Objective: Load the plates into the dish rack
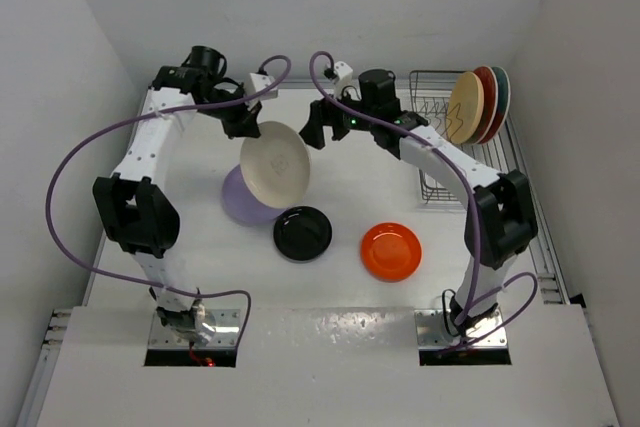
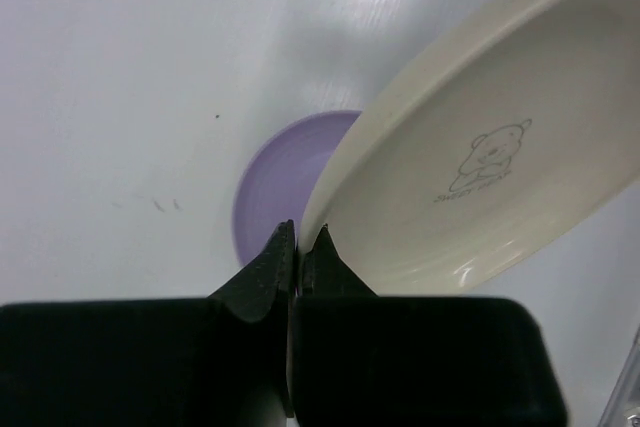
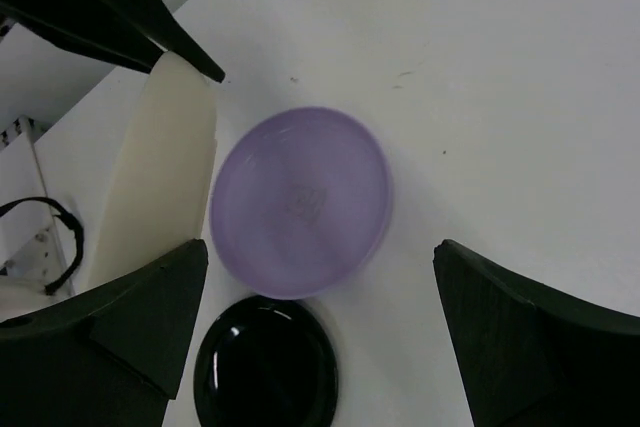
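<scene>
My left gripper [image 1: 240, 119] [image 2: 300, 237] is shut on the rim of the cream-white plate [image 1: 277, 164] [image 2: 500, 137], holding it tilted in the air above the lavender plate [image 1: 238, 203] [image 2: 275, 177]. My right gripper [image 1: 320, 133] [image 3: 322, 247] is open and empty, close to the cream plate's right edge [image 3: 150, 177], with the lavender plate [image 3: 300, 202] below it. The black plate [image 1: 303, 233] [image 3: 265, 367] and the orange plate [image 1: 391, 251] lie flat on the table. The dish rack [image 1: 432, 152] at the back right holds a pale yellow plate [image 1: 464, 107], a red one and a dark green one upright.
White walls close in the table on the left, back and right. Purple cables loop from both arms over the back of the table. The rack's left slots hold nothing.
</scene>
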Motion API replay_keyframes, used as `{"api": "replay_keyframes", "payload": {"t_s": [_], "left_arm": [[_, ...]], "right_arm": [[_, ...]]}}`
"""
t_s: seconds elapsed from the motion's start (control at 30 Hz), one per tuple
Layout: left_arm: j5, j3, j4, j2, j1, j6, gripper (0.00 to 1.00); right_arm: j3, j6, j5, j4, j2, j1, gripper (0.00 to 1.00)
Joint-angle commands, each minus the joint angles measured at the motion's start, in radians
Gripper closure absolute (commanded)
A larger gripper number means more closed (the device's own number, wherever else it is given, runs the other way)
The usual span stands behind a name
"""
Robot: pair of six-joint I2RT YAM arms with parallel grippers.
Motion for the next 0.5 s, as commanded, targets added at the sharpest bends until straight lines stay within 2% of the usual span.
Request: {"api": "replay_keyframes", "payload": {"t_s": [0.0,0.17,0.3,0.33,0.47], "left_arm": [[0.028,0.043,0.051,-0.002,-0.028,-0.090,1.00],[-0.034,0.042,0.071,0.007,-0.062,-0.113,1.00],[-0.097,0.012,0.071,0.007,-0.062,-0.095,1.00],[-0.109,0.000,0.071,0.007,-0.062,-0.086,1.00],[-0.147,0.000,0.071,0.007,-0.062,-0.086,1.00]], "right_arm": [[0.043,0.106,-0.123,0.082,0.018,0.028,0.06],[-0.028,0.130,-0.122,0.095,0.022,0.047,0.13],[-0.055,0.107,0.004,0.085,-0.040,0.019,0.13],[-0.055,0.104,0.091,0.063,-0.049,-0.008,0.13],[-0.066,0.072,0.124,0.069,-0.129,-0.042,0.13]]}}
